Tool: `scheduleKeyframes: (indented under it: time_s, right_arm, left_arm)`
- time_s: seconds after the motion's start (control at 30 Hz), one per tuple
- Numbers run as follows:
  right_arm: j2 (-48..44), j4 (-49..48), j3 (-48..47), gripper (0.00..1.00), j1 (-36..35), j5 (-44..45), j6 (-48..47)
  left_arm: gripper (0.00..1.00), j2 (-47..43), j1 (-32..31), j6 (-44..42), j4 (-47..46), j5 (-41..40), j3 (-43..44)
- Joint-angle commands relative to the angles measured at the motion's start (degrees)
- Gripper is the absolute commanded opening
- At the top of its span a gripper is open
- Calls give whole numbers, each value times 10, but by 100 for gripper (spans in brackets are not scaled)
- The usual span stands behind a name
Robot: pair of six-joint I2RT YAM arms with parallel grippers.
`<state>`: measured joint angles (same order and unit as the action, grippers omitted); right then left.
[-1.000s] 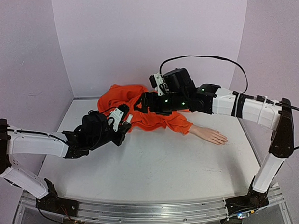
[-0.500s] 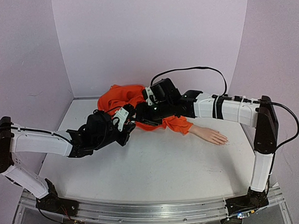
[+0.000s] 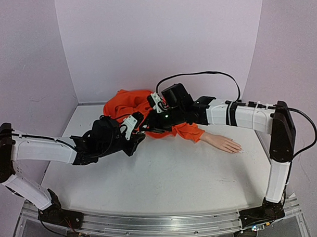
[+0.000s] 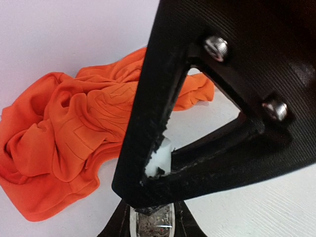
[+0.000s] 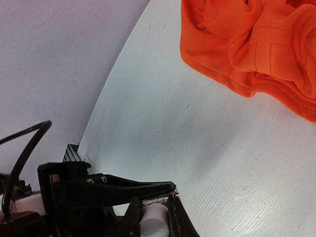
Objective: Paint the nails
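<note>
The pale mannequin hand (image 3: 224,143) lies palm down on the table, coming out of an orange sleeve (image 3: 186,129). Its nails are too small to make out. My left gripper (image 3: 138,136) is shut on a small clear bottle (image 4: 153,223) with speckled contents. The bottle's white cap (image 4: 161,157) points at my right gripper (image 3: 145,128). The right gripper's jaws are shut on that white cap (image 5: 156,217). Both grippers meet left of the sleeve, well away from the hand. The big black fingers (image 4: 222,98) of the right gripper hide most of the bottle.
The orange garment (image 3: 140,106) is bunched up at the back of the table behind both grippers, and shows as orange cloth (image 5: 256,49) in the right wrist view. The right arm (image 3: 242,115) stretches above the sleeve. Pale walls close in the back and sides.
My right arm swung left and down to the left gripper, and its jaws went from open to shut on the bottle's cap. The left gripper shifted slightly right, still holding the bottle.
</note>
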<state>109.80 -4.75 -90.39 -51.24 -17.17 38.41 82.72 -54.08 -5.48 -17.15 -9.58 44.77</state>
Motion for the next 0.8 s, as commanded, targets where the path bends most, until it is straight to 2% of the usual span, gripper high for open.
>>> scheduleKeyframes:
  time_s: [0.0, 0.07, 0.13, 0.2, 0.23, 0.3, 0.47, 0.5, 0.6, 0.73, 0.77]
  right_arm:
    - [-41, -33, 29, 0, 16, -115, -177]
    - [-73, -44, 67, 0, 16, -186, -291]
    - [-107, -46, 102, 0, 16, -328, -406]
    - [-128, -45, 121, 0, 16, -410, -454]
    - [-135, -45, 124, 0, 15, -428, -459]
    - [-141, -44, 127, 0, 16, -443, -461]
    - [-142, -47, 126, 0, 15, -427, -452]
    - [-144, -49, 125, 0, 16, -417, -446]
    - [-152, -57, 119, 1, 15, -329, -419]
    - [-166, -58, 115, 52, 16, -168, -359]
    - [-169, -58, 115, 63, 17, -127, -342]
  left_arm:
    - [0, -68, 6, 3, -42, 285, 7]
    - [0, -89, 41, 25, -43, 460, 7]
    - [0, -96, 73, 48, -44, 662, 26]
    - [0, -86, 86, 101, -43, 826, 54]
    - [0, -77, 87, 127, -43, 869, 66]
    - [0, -66, 88, 156, -43, 896, 76]
    - [0, -70, 88, 134, -44, 822, 57]
    - [0, -73, 88, 132, -44, 792, 53]
    - [0, -91, 88, 109, -43, 638, 32]
    - [0, -126, 67, 49, -30, 375, -8]
    - [0, -133, 56, 23, -23, 309, -14]
